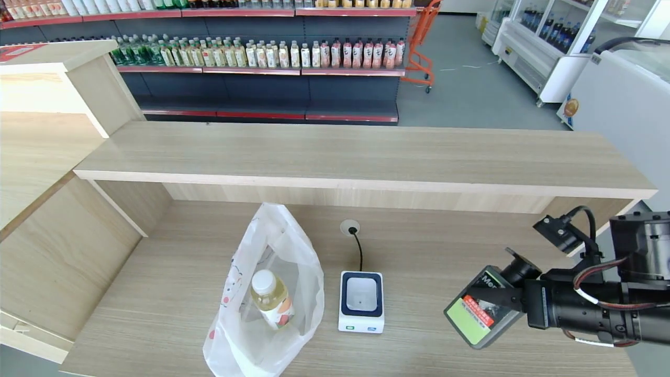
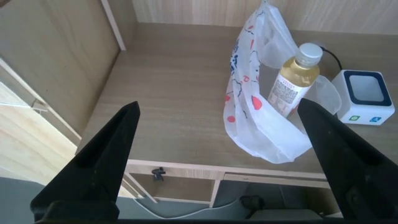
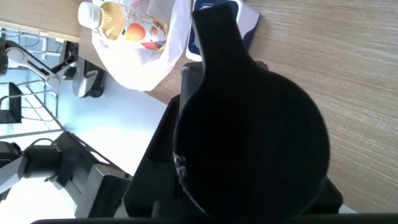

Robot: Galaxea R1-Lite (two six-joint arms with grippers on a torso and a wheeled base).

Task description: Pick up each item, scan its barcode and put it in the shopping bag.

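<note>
**Head view: pack in hand, scan not yet made**

Head view shows the right pincer (image 1: pixel 503 294) closed on a dark pack (image 1: pixel 479 314) with a green and red label, held in the air above the right end of the desk (image 1: pixel 445 251). The pack is tilted, its labelled face turned up towards the camera. The scanner (image 1: pixel 361 301), a white box with a dark-rimmed window facing up, sits on the desk well to the left of the pack, its cable (image 1: pixel 359 248) running back to a port. Just beside it, further left, stands the shopping bag (image 1: pixel 309 272), mouth open, with a bottle (image 1: pixel 271 298) already inside.

In the left wrist view the left pincer (image 2: pixel 219 112) has its fingers spread wide and holds nothing, off the near left side of the desk, looking across at the bag.

The step in hand looks to be the scan. I cannot tell which face carries the barcode. To do it well, the arm should carry the pack leftward until it sits squarely over the window, then roll the wrist so the coded face looks down, flat to the glass and close without touching. The dark finger crossing the label may cover the code, so a slow turn over the window is safer than one fixed pose. Only afterwards move on to the bag, lowering the pack beside the bottle and not onto its cap.
</note>
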